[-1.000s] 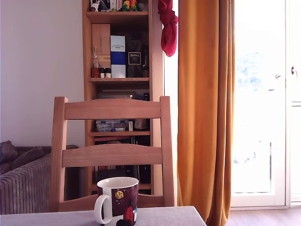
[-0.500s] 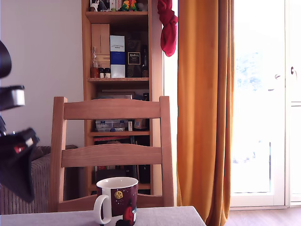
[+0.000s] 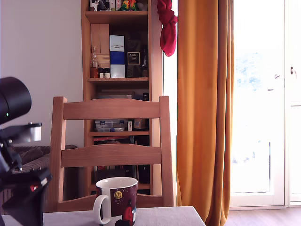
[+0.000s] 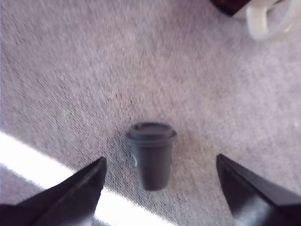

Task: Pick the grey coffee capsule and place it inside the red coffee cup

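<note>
The grey coffee capsule lies on its side on the grey tablecloth in the wrist view, a small dark grey tapered pot with a rimmed lid. My gripper hangs above it, open, with a black fingertip on either side and well apart from the capsule. The red coffee cup is a maroon mug with a white handle and white inside; in the exterior view it stands at the table's far edge. Its white handle shows at a corner of the wrist view. The arm fills the exterior view's left.
A wooden chair stands right behind the table. Behind it are a bookshelf, an orange curtain and a bright glass door. A strip of sunlight crosses the cloth near the fingertips.
The arm was out of the exterior view earlier. It has come in from that view's left and moved further right and down. The cup has not moved.
</note>
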Available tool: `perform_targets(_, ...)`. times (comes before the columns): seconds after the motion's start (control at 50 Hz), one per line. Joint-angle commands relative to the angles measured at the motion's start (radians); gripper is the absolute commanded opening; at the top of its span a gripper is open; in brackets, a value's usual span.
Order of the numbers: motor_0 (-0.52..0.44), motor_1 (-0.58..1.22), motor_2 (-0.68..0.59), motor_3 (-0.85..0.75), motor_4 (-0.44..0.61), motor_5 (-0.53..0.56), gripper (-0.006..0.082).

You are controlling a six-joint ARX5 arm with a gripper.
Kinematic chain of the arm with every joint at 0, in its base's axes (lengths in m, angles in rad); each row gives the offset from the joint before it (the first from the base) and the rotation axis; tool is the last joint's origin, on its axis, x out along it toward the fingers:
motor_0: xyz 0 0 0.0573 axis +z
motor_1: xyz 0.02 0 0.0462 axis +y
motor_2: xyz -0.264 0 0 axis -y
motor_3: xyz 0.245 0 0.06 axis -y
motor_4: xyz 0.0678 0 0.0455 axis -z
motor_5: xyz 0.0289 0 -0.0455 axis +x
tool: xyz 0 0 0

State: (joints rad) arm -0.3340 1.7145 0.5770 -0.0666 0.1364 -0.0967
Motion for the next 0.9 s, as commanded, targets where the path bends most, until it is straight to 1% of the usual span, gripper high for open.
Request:
perform_targets(0.0, -0.002, 0.033, 0.005, 0.012, 0.003, 0.008, 0.0685)
perform_targets(0.24, -0.002, 0.094, 0.026, 0.045, 0.006, 0.008, 0.0676)
perform_targets(0.48, -0.002, 0.140, 0.053, 0.035, 0.005, 0.009, 0.0484)
perform_targets(0.62, -0.002, 0.177, 0.063, 0.009, 0.005, 0.011, 0.0443)
perform_targets(0.74, -0.002, 0.197, 0.067, 0.001, 0.005, 0.013, 0.0381)
perform_targets(0.88, -0.002, 0.197, 0.074, 0.006, 0.005, 0.019, 0.0240)
